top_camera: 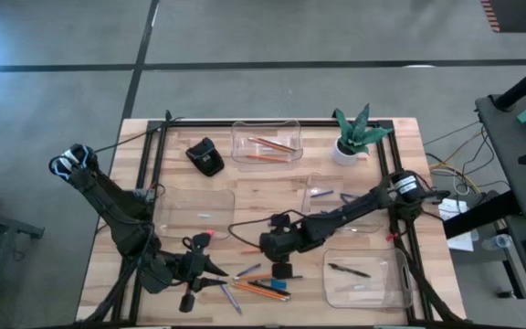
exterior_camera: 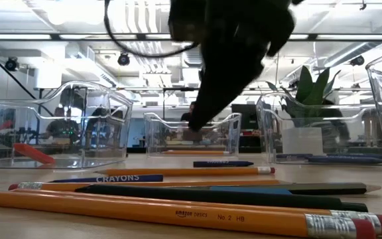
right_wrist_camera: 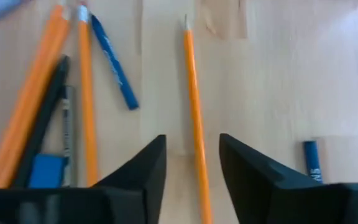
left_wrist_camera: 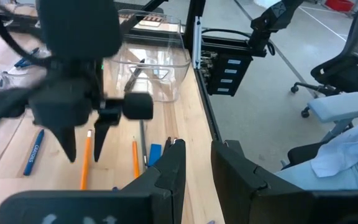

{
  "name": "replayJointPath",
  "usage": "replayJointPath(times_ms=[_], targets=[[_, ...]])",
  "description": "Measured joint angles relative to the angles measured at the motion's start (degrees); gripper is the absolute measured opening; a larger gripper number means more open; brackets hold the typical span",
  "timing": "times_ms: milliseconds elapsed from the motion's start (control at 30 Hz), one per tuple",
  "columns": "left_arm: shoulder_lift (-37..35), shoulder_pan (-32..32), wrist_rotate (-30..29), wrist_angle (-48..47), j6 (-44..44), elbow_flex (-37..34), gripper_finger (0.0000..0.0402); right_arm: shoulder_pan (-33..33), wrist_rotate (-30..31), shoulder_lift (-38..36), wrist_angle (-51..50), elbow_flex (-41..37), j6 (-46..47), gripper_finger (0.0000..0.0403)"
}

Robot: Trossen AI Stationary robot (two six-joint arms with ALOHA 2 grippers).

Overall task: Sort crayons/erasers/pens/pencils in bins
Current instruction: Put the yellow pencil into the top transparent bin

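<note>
The right gripper [right_wrist_camera: 191,180] hangs point-down over the pile of sticks near the table's front edge, its two dark fingers parted with a single orange pencil [right_wrist_camera: 194,112] lying on the wood in the gap between them; the fingers do not grip it. In the high view this gripper [top_camera: 279,267] sits just above the pile [top_camera: 261,285], which serves as the landmark here. Beside the lone pencil lie more orange pencils [right_wrist_camera: 33,106], a blue crayon [right_wrist_camera: 114,62], a black pen [right_wrist_camera: 42,118] and a small blue eraser [right_wrist_camera: 47,169] (all bunched on one side of it), with another blue crayon [right_wrist_camera: 312,160] apart on the other side.

The left gripper [top_camera: 201,267] rests to the left of the pile, near it; its fingers [left_wrist_camera: 169,171] stand a little apart around nothing.

Four clear bins surround the pile: one [top_camera: 365,278] just to its right holds a pen, one [top_camera: 194,212] up and to the left, one [top_camera: 336,196] up and to the right, and the farthest [top_camera: 265,142] holds orange pencils.
</note>
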Motion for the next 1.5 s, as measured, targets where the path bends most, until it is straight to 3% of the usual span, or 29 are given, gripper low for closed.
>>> replayJointPath(times_ms=[267, 900, 1233, 1500], targets=[[0.0, 0.0, 0.0, -0.4, 0.0, 0.0, 0.0061, -1.9, 0.1, 4.9, 0.8, -0.1, 1.4, 0.0162], [0.0, 0.0, 0.0, -0.8, 0.4, 0.0, 0.0061, -3.7, -5.1, 8.5, -6.8, 3.9, 5.9, 0.0083], [0.0, 0.0, 0.0, -1.5, 0.4, 0.0, 0.0061, -3.3, -7.6, 9.4, -16.1, 6.2, 5.5, 0.008], [0.0, 0.0, 0.0, -1.5, 0.5, 0.0, 0.0061, -3.5, -10.7, 9.3, -18.0, 6.2, 5.6, 0.0077]])
